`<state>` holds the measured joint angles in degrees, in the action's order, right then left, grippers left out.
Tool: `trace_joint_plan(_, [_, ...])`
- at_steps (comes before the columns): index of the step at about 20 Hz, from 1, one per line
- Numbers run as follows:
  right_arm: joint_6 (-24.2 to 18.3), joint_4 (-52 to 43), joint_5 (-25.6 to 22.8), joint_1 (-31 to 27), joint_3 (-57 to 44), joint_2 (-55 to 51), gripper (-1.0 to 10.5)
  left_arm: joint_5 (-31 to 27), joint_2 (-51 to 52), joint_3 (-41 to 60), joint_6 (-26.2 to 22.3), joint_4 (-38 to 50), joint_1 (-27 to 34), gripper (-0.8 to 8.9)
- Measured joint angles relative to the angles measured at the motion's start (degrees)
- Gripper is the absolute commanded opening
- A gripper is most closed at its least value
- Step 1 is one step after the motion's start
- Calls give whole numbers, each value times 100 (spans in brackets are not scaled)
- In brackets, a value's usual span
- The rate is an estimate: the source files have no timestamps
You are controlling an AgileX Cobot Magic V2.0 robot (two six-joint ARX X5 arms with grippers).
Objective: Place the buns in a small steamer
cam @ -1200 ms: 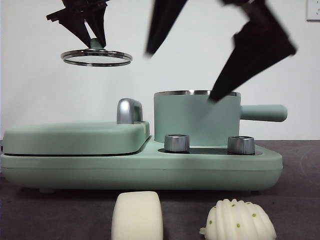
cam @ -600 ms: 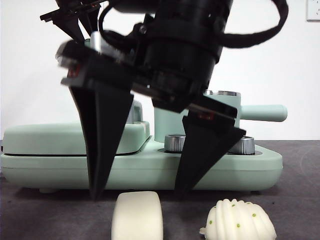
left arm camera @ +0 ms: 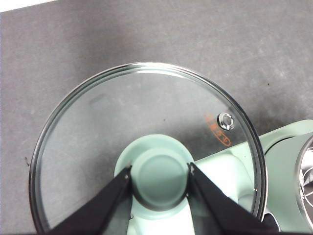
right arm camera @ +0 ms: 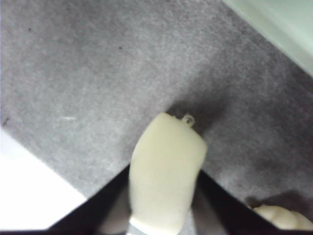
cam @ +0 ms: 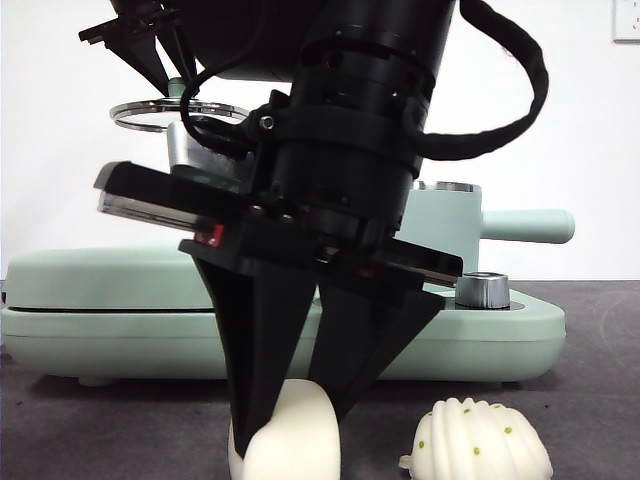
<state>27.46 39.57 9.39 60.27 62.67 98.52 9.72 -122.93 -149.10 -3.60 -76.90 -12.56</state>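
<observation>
**Right gripper closing on cream bun; lid held aloft by left**

The right gripper (cam: 290,400) is standing low over the dark table (cam: 590,400) in the front view, its two black jaws pinching the smooth cream bun (cam: 290,440) from either side. The right wrist view is confirming the hold: the jaws are pressing both long flanks of the cream bun (right arm camera: 164,171). The bun's long axis is running away from the wrist camera, between the jaws, with a small nub at its far end. In the front view the bun is sitting tilted, its upper end leaning right. Whether it is touching the table cannot be told.

The ridged bun (cam: 478,440), white with green dots, is lying on the table just to the right, apart from the jaws; its edge is showing in the right wrist view (right arm camera: 283,216).

The left gripper (left arm camera: 160,178) is clamping the green knob of the glass lid (left arm camera: 98,132), holding it level, high at the upper left of the front view (cam: 150,112).

The small steamer (cam: 445,240) is standing behind the arm on the green base (cam: 100,330), uncovered, its handle pointing right.
</observation>
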Motion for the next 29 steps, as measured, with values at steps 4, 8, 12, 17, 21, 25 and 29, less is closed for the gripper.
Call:
trace_joint_plan(4, [-92,909,306,-111,706,20,117,0,0,0,0,0,0,86])
trace_joint_plan(8, [-601,2295,273,-564,2264,20,117,0,0,0,-2,0,0,86])
trace_joint_plan(12, [-1150,2966,164,-1353,3753,70,117,0,0,0,0,0,0,86])
trace_joint_plan(17, [-1578,3567,90,-2406,5372,914,119,0,0,0,-2,0,0,86])
trace_joint_plan(21, [-1829,3685,92,-2791,6153,1670,122,0,0,0,0,0,0,86])
trace_joint_plan(25, [-2035,3711,-118,-2920,6168,2194,129,0,0,0,-2,0,2,86])
trace_joint_plan(29, [-2260,3713,-175,-2931,6168,2461,144,0,0,0,0,2,7,86])
